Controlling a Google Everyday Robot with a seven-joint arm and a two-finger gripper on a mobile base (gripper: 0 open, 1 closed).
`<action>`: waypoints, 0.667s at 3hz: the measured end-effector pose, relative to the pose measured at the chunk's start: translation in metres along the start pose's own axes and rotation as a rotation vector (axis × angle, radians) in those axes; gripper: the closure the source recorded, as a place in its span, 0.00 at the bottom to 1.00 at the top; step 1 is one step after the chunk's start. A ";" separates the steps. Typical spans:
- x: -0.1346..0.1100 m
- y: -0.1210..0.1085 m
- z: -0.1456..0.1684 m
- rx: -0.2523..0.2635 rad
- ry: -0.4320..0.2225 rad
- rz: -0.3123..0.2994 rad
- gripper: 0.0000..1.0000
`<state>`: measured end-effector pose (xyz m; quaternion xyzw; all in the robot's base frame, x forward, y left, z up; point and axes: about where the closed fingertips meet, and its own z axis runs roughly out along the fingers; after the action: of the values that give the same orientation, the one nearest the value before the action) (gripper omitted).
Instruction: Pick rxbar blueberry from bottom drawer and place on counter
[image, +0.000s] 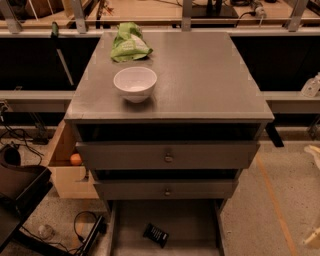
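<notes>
Grey counter (200, 75) is topped by a white bowl (135, 84); below it, the rxbar blueberry (155, 235) is seen in the opened bottom drawer (192, 222). Low to the counter's right, the gripper (313, 237) is glimpsed (grip state cannot be told).

A dark snack bar (155, 235) lies left of middle on the floor of the open bottom drawer (192, 222). On the counter (200, 75) stand a white bowl (135, 84) and, behind it, a green bag (129, 42). The gripper is partly in sight; its pale parts (315, 153) show at the right edge.
</notes>
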<state>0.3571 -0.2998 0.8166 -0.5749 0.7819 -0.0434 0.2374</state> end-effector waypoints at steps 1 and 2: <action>0.025 0.041 0.046 0.084 0.052 -0.009 0.00; 0.024 0.039 0.045 0.087 0.051 -0.010 0.00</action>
<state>0.3364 -0.2996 0.7557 -0.5664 0.7823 -0.0934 0.2419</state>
